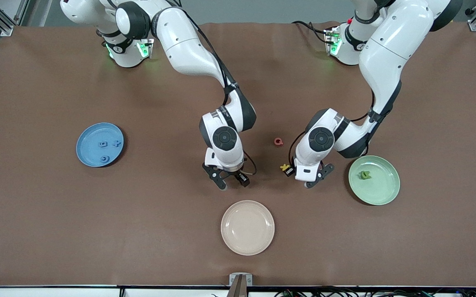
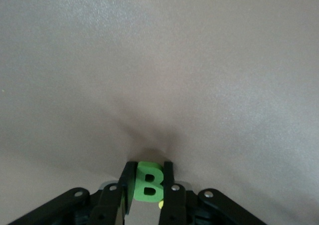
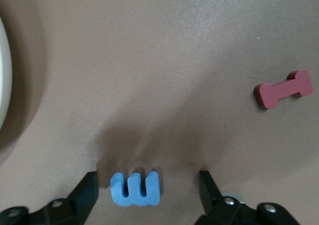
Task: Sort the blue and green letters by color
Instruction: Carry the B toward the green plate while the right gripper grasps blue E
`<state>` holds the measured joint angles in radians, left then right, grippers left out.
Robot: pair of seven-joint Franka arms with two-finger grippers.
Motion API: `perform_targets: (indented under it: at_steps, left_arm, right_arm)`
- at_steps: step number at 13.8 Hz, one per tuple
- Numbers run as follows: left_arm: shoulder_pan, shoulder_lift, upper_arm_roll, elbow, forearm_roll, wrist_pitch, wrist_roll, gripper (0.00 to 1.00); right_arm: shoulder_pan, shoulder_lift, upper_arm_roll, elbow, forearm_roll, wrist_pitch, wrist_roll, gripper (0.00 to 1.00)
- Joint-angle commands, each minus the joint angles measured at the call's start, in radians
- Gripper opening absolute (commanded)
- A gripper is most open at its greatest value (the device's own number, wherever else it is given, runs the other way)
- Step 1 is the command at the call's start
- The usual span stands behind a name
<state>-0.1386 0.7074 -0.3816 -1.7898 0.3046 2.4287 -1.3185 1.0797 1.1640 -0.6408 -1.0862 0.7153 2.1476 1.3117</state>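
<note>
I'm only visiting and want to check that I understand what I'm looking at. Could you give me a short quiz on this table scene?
1. True or false: the left tool has its fingers against a chunky green foam letter B.
2. How many small blue letters lie on the round blue plate?
3. The chunky blue foam letter m lies on the table between the fingers of the right tool. Those fingers are: A) spread clear of it, B) clamped on it, C) lifting it.
Key: 1 true; 2 three; 3 A.
</note>
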Motion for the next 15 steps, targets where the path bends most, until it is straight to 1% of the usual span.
perform_targets:
  at_steps: [1, 2, 3, 5, 6, 7, 9, 10, 11, 12, 13, 15]
  left_arm:
    - [0.011, -0.019, 0.006, 0.007, 0.027, -0.011, 0.018, 0.00]
    - [0.023, -0.034, 0.006, 0.006, 0.027, -0.022, 0.033, 0.00]
    - [0.037, -0.057, 0.004, 0.006, 0.028, -0.045, 0.059, 0.00]
    - [0.082, -0.103, 0.001, 0.006, 0.028, -0.121, 0.158, 0.00]
    - [0.103, -0.124, 0.001, 0.004, 0.028, -0.146, 0.206, 0.00]
    - [0.126, -0.137, 0.000, 0.004, 0.028, -0.169, 0.249, 0.00]
    - [0.184, -0.157, 0.000, 0.001, 0.028, -0.224, 0.368, 0.00]
    - [0.215, -0.164, 0.000, -0.002, 0.028, -0.236, 0.428, 0.00]
    - [0.255, -0.167, 0.000, -0.005, 0.028, -0.238, 0.493, 0.00]
    - [0.287, -0.167, -0.002, -0.016, 0.028, -0.237, 0.546, 0.00]
    - [0.312, -0.167, -0.002, -0.016, 0.028, -0.237, 0.592, 0.00]
    - [0.353, -0.166, -0.002, -0.017, 0.028, -0.237, 0.659, 0.00]
  right_arm:
    - [-0.023, 0.025, 0.013, 0.046, 0.007, -0.003, 0.018, 0.68]
    - [-0.023, 0.025, 0.024, 0.046, 0.006, -0.003, 0.018, 0.63]
    - [-0.032, 0.025, 0.061, 0.046, 0.001, -0.002, 0.020, 0.59]
    - [-0.040, 0.026, 0.070, 0.048, 0.001, 0.014, 0.020, 0.56]
    - [-0.041, 0.029, 0.072, 0.048, 0.001, 0.014, 0.020, 0.50]
    - [-0.040, 0.029, 0.072, 0.048, 0.001, 0.014, 0.018, 0.43]
    - [-0.041, 0.031, 0.072, 0.048, 0.000, 0.014, 0.014, 0.25]
    - [-0.043, 0.029, 0.072, 0.048, 0.001, 0.012, 0.011, 0.13]
    - [-0.044, 0.029, 0.072, 0.048, 0.001, 0.008, 0.009, 0.03]
    - [-0.047, 0.026, 0.072, 0.048, 0.001, 0.002, 0.008, 0.01]
    - [-0.053, 0.023, 0.072, 0.049, 0.001, -0.011, 0.008, 0.00]
    - [-0.073, 0.003, 0.069, 0.055, 0.001, -0.078, -0.015, 0.00]
